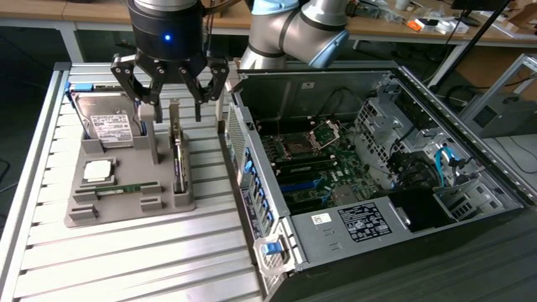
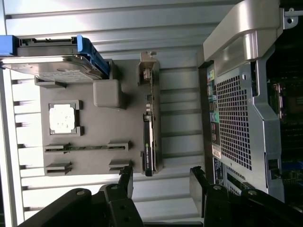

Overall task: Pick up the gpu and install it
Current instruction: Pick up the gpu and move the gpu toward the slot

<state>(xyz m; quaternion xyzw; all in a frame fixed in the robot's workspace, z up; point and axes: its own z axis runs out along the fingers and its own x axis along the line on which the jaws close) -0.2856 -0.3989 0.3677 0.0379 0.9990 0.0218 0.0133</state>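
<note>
The gpu [image 1: 178, 154] stands on its long edge in a slot on the side of the grey holder tray [image 1: 126, 211] nearest the computer. It is a thin green card with a black cooler and a silver bracket at its far end. In the wrist view the gpu [image 2: 149, 130] lies lengthwise, just beyond the fingertips. My gripper [image 1: 177, 113] hangs high over the card's near end. It is open, its black fingers [image 1: 205, 88] spread to either side and holding nothing. In the wrist view the gripper [image 2: 161, 182] has bare table slats between its fingers.
The tray also holds a silver hard drive [image 1: 105, 119] in a blue-edged carrier, a CPU [image 1: 98, 170] and a RAM stick [image 1: 126, 188]. On the exterior view's right, the open computer case [image 1: 403, 245] lies on its side with the motherboard [image 1: 310, 170] exposed. The slatted aluminium table [image 1: 143, 264] lies underneath.
</note>
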